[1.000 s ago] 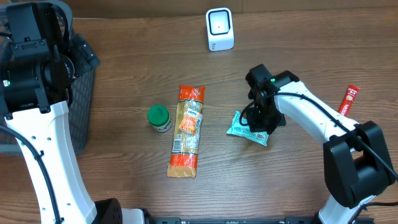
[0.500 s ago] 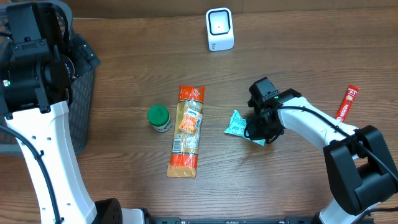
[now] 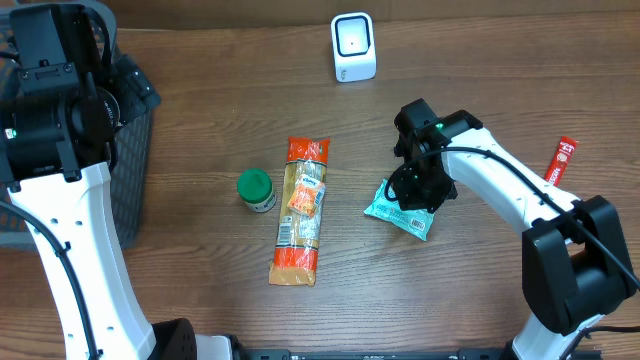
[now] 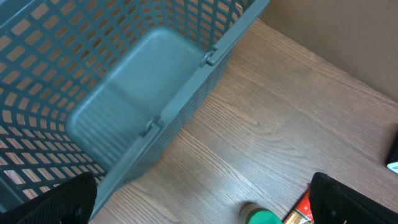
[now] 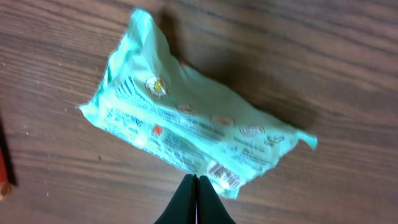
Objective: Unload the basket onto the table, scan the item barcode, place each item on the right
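Packet (image 5: 193, 134): mint green, flat on table (image 5: 323, 56), print unreadable.
Barcode (image 5: 225, 175): at packet's near edge.
Right gripper (image 5: 195, 182): closed tight, tips at barcode edge.
Left gripper (image 4: 205, 199): spread wide, empty.

Directly in front of the white scanner (image 3: 353, 47) the wood lies bare. This open lane runs between the long orange packet (image 3: 300, 210), front-left of the scanner, and the mint-green packet (image 3: 398, 212), front-right. The right arm (image 3: 490, 175) reaches over that front-right side. Further left of the scanner stand a green-capped jar (image 3: 256, 190) and the grey basket (image 3: 135, 190). Far right of it lies a red sachet (image 3: 561, 160).
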Robot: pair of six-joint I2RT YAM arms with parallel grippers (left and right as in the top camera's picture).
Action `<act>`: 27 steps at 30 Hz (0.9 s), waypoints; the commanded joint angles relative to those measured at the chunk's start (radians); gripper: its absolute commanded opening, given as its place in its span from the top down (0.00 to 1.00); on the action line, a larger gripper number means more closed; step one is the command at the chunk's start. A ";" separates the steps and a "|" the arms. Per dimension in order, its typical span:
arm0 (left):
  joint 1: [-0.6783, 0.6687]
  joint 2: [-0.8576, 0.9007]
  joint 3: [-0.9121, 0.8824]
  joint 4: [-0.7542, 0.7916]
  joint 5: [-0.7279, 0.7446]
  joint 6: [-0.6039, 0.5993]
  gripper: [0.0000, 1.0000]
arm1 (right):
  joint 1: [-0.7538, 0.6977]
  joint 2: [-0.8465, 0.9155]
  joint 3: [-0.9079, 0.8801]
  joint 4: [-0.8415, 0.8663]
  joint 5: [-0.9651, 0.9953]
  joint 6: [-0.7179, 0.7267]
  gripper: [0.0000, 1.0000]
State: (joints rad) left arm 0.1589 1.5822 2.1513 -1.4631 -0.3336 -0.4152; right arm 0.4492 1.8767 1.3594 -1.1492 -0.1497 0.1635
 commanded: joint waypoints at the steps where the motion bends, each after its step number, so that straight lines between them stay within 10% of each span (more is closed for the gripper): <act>1: 0.005 0.006 0.011 0.001 -0.013 0.009 0.00 | -0.015 -0.005 -0.012 -0.026 0.006 -0.008 0.96; 27: 0.005 0.006 0.011 0.001 -0.013 0.009 0.00 | -0.014 -0.005 -0.303 0.245 -0.010 0.021 0.96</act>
State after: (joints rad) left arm 0.1589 1.5822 2.1513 -1.4631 -0.3336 -0.4152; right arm 0.4316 1.8297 1.0920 -0.9100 -0.1673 0.1799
